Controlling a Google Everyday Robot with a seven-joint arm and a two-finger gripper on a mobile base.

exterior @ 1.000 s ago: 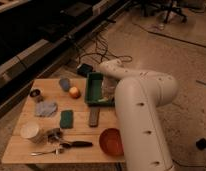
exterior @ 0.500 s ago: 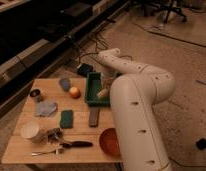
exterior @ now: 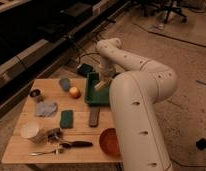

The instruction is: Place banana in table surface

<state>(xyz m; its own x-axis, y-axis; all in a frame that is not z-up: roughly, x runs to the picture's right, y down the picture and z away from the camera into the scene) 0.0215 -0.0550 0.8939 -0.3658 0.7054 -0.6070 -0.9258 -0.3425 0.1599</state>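
The pale wooden bench [exterior: 81, 131] filled the lower left of the frame. It stood on a speckled floor [exterior: 188, 65], with dark rails [exterior: 41, 30] running along the upper left. Near the centre, the hand [exterior: 104, 80] was clamped on the banana [exterior: 100, 86], over the green tray [exterior: 89, 91] by the bench's far right edge.

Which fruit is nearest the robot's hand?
The pale, elongated banana, in the shut gripper over the green tray; the round orange fruit lies apart, beside the tray.

My arm [exterior: 142, 70] has swung back, and my closed tool [exterior: 102, 81] has lifted the banana [exterior: 99, 86] above the green tray [exterior: 91, 97].
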